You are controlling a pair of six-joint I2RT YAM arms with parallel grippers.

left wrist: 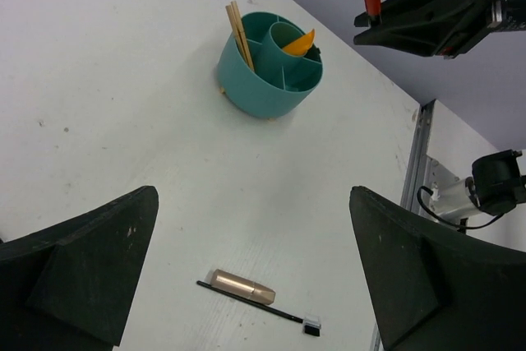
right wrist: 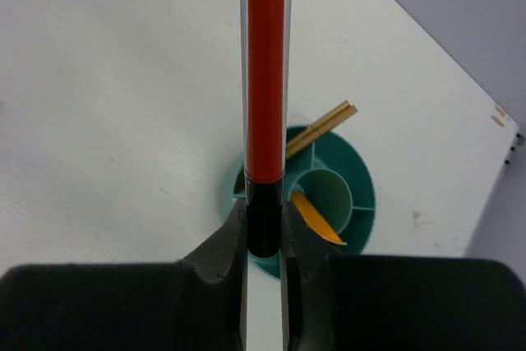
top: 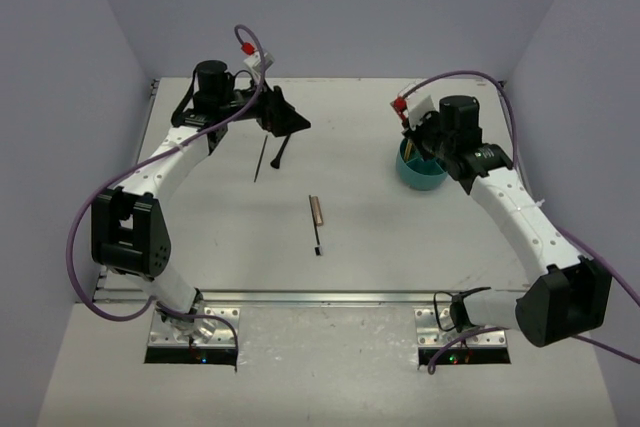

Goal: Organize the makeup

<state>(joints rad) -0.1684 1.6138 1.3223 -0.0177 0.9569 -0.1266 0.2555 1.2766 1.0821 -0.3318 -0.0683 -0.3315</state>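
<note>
Right now, the right gripper (right wrist: 265, 223) is closed tight on a long red and black pencil (right wrist: 265, 80). Its two fingers pinch the black end. The red part points away from the gripper, so the pencil runs straight up the right wrist view. In the left wrist view it sticks up out of the fingertips. The pencil hangs over a round teal pot with little rooms inside (right wrist: 360, 195).

Thin wooden sticks (left wrist: 239, 32) lean in one outer room of the pot, pointing up and out. A small orange wedge (left wrist: 300, 42) sits in the round middle room.

The left gripper (left wrist: 253, 195) is open wide, with nothing between its fingers. It is at the far left of the white table (top: 200, 247), well apart from the pot.

In the middle of the table lies a short beige tube (top: 315, 208). A thin black brush with a small dark head (top: 316, 235) lies along it, right beside it. Both point from far to near, with the brush head at the near end.

Another long thin black brush (top: 261, 160) lies near the left gripper, also pointing far to near, a bit tilted.
</note>
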